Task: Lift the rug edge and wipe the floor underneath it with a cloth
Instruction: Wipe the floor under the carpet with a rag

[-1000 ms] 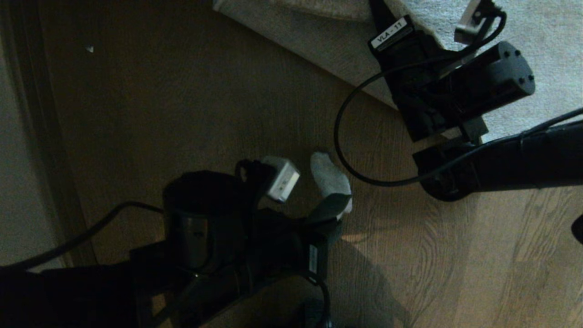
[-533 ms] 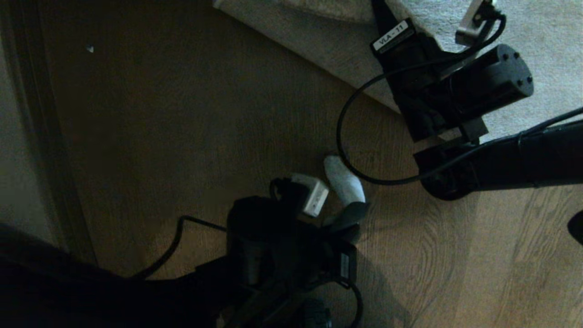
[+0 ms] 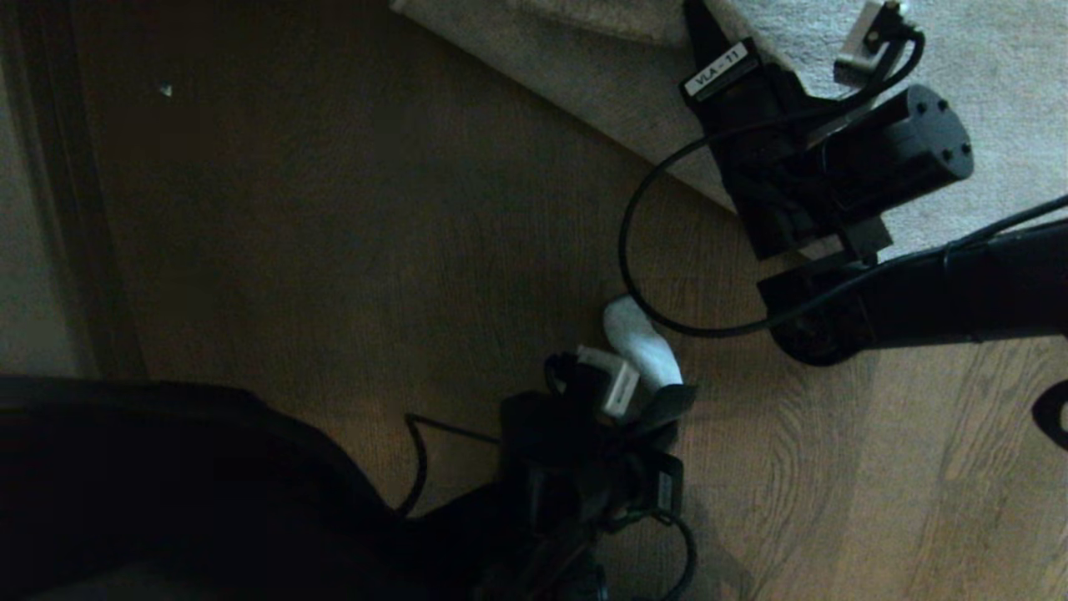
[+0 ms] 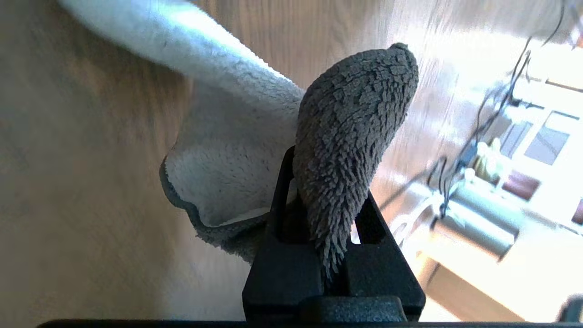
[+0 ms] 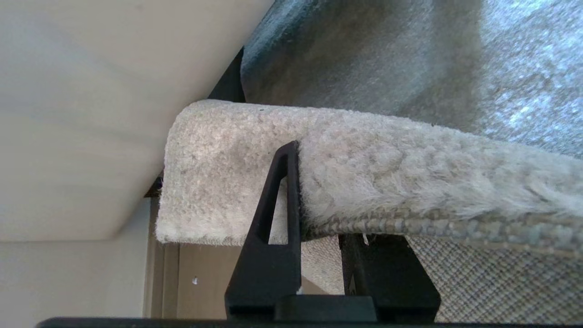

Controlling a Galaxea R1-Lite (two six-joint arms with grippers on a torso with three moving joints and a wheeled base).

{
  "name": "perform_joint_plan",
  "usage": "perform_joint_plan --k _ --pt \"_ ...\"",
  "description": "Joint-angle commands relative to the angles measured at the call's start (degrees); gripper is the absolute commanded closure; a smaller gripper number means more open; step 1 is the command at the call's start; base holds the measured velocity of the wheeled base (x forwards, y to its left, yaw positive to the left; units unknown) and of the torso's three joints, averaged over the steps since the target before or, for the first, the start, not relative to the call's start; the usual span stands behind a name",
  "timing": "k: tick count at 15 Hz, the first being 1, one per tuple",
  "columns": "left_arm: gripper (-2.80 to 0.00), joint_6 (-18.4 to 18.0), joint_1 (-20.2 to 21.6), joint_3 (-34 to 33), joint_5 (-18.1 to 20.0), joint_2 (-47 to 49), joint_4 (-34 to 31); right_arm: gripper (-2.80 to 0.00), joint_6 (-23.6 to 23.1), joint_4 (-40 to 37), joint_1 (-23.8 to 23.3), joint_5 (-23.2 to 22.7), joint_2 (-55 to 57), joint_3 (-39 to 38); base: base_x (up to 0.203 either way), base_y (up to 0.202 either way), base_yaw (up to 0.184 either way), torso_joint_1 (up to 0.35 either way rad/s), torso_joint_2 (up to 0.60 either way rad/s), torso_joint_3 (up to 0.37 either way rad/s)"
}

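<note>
Our left gripper [image 4: 330, 214] pinches the nubby pale grey-green terry cloth [image 4: 237, 150] above the glossy brown wood-grain floor [image 3: 334, 250]; our right gripper [image 5: 319, 200] clamps the plush grey-beige rug edge [image 5: 364, 168].

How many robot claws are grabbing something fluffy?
2. The left end effector pinches the cloth over the floor; the right end effector clamps the rug edge.

Bare floor [image 3: 334, 250] is lying open beside the left hand [image 3: 667, 401]; ahead, the right hand [image 3: 709, 33] and its looping cable [image 3: 622, 250] are blocking passage.
</note>
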State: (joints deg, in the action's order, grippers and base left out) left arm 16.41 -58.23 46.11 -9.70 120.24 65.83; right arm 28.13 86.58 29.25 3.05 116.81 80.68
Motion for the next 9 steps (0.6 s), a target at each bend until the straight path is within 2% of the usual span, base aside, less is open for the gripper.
perform_joint_plan --k 1,6,9 --pt "0.00 -0.3 0.0 1.6 -0.1 4.0 1.0 0.00 0.1 0.5 -0.1 0.1 0.1 0.0 0.000 0.000 0.000 0.000 0.00 0.000" --pt "0.00 -0.7 1.6 2.1 -2.7 6.6 2.0 0.00 0.1 0.5 -0.1 0.0 0.2 -0.1 0.000 0.000 0.000 0.000 0.00 0.000" --pt "0.00 -2.2 4.7 2.4 -2.9 8.4 7.8 0.00 0.1 0.5 -0.1 0.1 0.3 -0.1 0.000 0.000 0.000 0.000 0.00 0.000"
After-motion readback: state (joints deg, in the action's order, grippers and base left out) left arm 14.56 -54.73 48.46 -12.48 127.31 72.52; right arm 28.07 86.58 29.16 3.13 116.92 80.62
